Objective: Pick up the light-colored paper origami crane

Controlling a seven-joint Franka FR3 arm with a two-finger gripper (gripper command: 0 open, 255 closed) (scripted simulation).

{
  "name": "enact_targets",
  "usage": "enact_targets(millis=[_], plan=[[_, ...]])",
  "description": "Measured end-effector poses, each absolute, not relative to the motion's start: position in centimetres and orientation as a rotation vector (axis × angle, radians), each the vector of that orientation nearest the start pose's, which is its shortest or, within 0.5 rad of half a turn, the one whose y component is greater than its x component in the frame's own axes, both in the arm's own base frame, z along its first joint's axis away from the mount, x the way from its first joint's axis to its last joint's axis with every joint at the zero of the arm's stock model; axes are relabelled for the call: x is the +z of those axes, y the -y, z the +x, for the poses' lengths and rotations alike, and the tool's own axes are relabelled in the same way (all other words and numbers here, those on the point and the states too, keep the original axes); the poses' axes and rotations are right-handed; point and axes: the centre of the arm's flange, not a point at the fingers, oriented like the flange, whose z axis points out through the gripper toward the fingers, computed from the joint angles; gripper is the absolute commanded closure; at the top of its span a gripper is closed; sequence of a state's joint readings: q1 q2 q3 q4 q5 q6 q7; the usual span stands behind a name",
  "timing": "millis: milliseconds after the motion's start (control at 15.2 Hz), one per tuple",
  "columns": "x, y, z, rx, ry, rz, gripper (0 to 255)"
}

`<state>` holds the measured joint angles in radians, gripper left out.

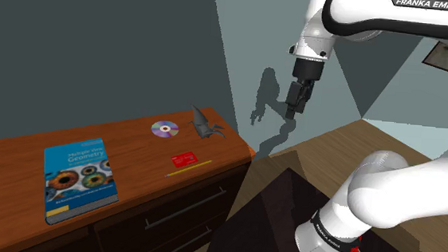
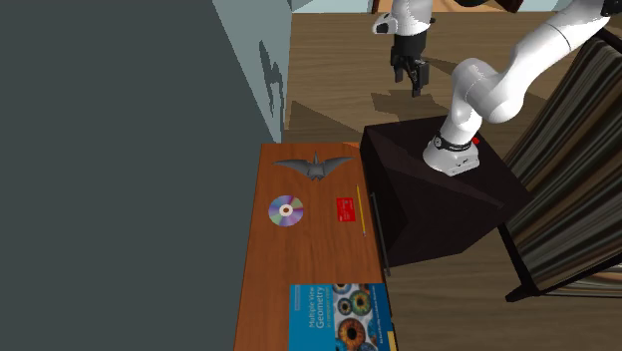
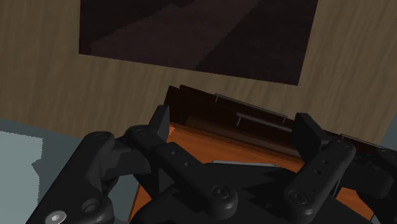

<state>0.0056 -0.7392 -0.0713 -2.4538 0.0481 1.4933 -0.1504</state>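
The origami crane (image 1: 206, 126) (image 2: 315, 166) is drawn grey, wings spread, standing on the wooden dresser top (image 1: 21, 153) (image 2: 309, 254) at its end nearest the arm's stand. My black gripper (image 1: 294, 108) (image 2: 410, 78) hangs in the air well above and off that end of the dresser, over the floor, apart from the crane. In the wrist view the gripper (image 3: 232, 124) is open with nothing between its fingers (image 3: 159, 124), and the dresser's orange-brown top (image 3: 210, 143) and drawer fronts lie below them.
On the dresser lie a CD (image 1: 165, 128) (image 2: 285, 210), a red card (image 1: 184, 159) (image 2: 348, 207), a thin yellow stick (image 1: 189, 169) and a blue book (image 1: 78, 181) (image 2: 339, 317). A grey wall backs the dresser. The dark stand (image 2: 439, 199) sits beside it.
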Motion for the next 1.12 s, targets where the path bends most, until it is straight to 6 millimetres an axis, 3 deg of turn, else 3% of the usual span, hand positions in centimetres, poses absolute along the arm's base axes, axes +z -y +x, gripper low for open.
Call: enact_targets(millis=[264, 726, 1122], plan=[[50.8, 0.8, 32.1, 0.315, 0.144, -3.014, 0], [45.8, -2.6, 38.7, 0.288, 0.085, -3.049, 0], [41.4, -4.3, 44.7, 0.264, 0.033, -3.080, 0]])
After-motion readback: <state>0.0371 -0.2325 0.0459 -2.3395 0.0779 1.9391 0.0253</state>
